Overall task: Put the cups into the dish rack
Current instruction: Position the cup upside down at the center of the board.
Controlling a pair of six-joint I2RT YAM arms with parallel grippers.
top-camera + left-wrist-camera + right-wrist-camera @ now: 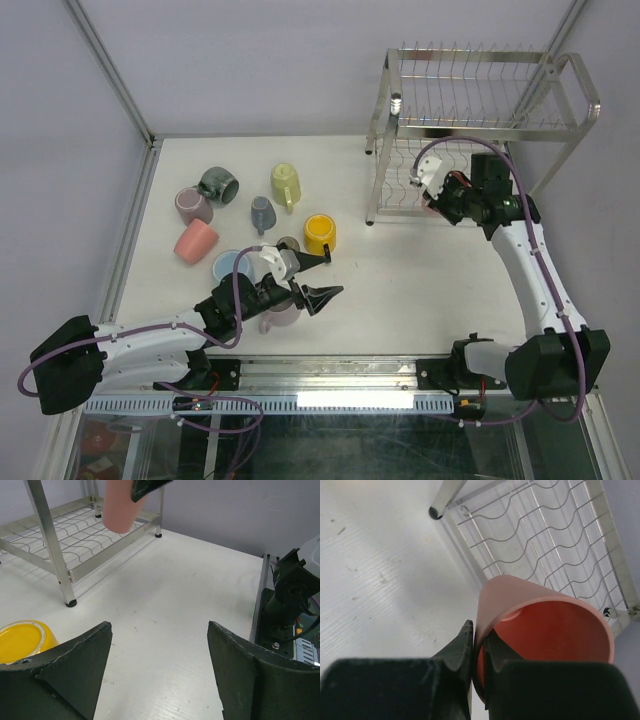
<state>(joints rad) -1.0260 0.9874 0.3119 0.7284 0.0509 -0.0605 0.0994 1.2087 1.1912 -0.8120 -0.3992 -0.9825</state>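
My right gripper (477, 630) is shut on the wall of a salmon pink cup (540, 615), one finger outside the rim and one inside. It holds the cup above the table beside the dish rack's wavy-wire lower shelf (545, 535). From above, this cup (433, 207) hangs at the near side of the chrome dish rack (480, 120). My left gripper (325, 278) stands open and empty over bare table (159, 630), with a yellow cup (320, 232) just behind it. Several more cups stand at the left: dark green (218, 184), mauve (192, 205), pink (195, 241), pale yellow-green (285, 183), grey-blue (262, 212), light blue (232, 265).
A pale mauve cup (280, 318) lies under my left wrist. The yellow cup (22, 640) shows at the left edge of the left wrist view, with the rack's leg (55, 555) beyond it. The right arm's base (292, 595) stands at the table's near edge.
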